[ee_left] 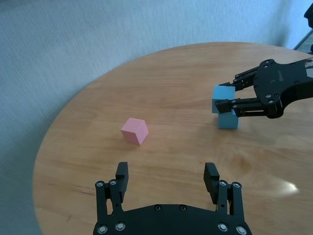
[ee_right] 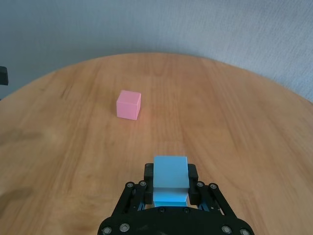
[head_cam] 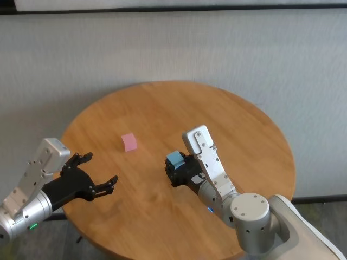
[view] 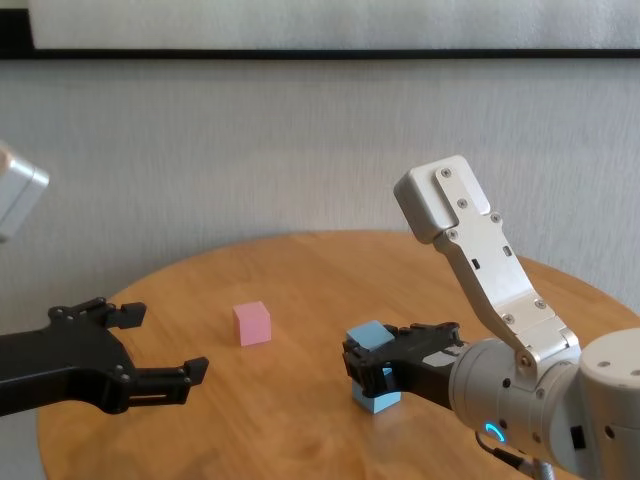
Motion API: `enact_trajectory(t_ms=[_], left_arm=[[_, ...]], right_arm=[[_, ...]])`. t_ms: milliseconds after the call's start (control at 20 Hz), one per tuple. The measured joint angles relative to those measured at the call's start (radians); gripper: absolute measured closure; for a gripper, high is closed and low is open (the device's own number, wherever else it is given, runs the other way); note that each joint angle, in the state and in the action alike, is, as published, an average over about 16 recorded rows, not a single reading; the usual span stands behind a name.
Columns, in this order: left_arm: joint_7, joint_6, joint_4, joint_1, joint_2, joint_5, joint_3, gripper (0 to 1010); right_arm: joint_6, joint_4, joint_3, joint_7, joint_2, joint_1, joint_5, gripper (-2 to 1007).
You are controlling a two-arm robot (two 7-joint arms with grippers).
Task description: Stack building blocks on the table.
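Blue-on-blue: upper light blue block (ee_left: 223, 96) sitting on lower light blue block (ee_left: 228, 120) mid-counter (head_cam: 227, 119), right gripper (ee_left: 226, 95) jaws clamping it. Pink block (head_cam: 129, 142) lying apart, toward the left. Left gripper (head_cam: 99, 174) hovering near the counter's left edge, jaws spread wide, holding nothing.

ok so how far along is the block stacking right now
Done: one light blue block sits on the other light blue block. In hand: the right gripper is shut on the upper one. Left: the pink block lies alone on the table, not stacked; the left gripper hovers open nearby.
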Motion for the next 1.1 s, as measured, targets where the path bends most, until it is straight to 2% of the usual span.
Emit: enact_trajectory(t_ms=[200,450,800,1100], left_arm=[[0.0,0.0,0.0,0.0,0.0,0.0,0.0,9],[0.0,0.0,0.0,0.0,0.0,0.0,0.0,9],[0.0,0.0,0.0,0.0,0.0,0.0,0.0,9],[0.0,0.0,0.0,0.0,0.0,0.0,0.0,9]], right_arm=[[0.001,0.001,0.006,0.001,-0.004,-0.001,-0.007,619],[0.004,-0.002,0.014,0.006,-0.008,-0.003,-0.015,531],[0.009,-0.021,0.03,0.018,-0.013,-0.01,-0.023,320],[0.015,-0.066,0.066,0.027,-0.007,-0.018,-0.018,133]])
